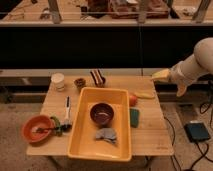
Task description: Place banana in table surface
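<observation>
The banana (144,94), small and pale yellow, lies flat on the table surface (150,136) near the far right edge, just right of an orange fruit (132,99). My gripper (161,75) hangs at the table's far right corner, above and to the right of the banana and apart from it. It is open with nothing between its fingers. The white arm runs off the right edge of the view.
A large yellow tub (80,145) fills the table's middle, holding a dark bowl (102,113) and a grey cloth (106,135). A green sponge (135,117) lies beside it. An orange bowl (37,128), a pen (67,107) and a white cup (58,81) stand at the left.
</observation>
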### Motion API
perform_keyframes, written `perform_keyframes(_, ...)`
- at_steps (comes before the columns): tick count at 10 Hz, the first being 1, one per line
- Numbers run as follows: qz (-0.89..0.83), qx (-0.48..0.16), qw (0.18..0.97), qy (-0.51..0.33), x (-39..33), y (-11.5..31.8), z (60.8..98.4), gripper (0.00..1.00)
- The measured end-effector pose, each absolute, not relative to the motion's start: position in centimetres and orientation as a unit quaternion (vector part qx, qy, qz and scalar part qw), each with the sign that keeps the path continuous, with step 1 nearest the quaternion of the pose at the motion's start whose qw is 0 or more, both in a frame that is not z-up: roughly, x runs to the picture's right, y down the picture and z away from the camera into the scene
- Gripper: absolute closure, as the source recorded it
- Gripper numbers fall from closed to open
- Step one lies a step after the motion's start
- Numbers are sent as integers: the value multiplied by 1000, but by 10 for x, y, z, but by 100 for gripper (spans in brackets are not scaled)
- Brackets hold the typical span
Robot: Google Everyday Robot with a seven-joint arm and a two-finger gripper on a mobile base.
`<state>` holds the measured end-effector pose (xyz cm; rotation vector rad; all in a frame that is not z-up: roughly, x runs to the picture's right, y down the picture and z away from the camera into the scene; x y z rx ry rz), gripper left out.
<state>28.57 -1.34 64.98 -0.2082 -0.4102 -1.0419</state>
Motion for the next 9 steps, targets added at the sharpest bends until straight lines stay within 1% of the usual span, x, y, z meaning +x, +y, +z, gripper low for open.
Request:
perform_keyframes(3, -477, -119, 851, -185, 291, -12, 654, 20)
perform_keyframes(4, -438, -144, 871, -171, 298, -15, 668, 20)
perform_keyframes(5, -418, -157, 880, -162, 304, -19, 679, 20)
perform_keyframes(7, -355, -188, 904, -146, 317, -35, 724, 20)
perform_keyframes(8, -316, -198, 917, -139, 326, -48, 754, 20)
perform_keyframes(9, -290, -202, 926, -135, 333, -54, 774, 20)
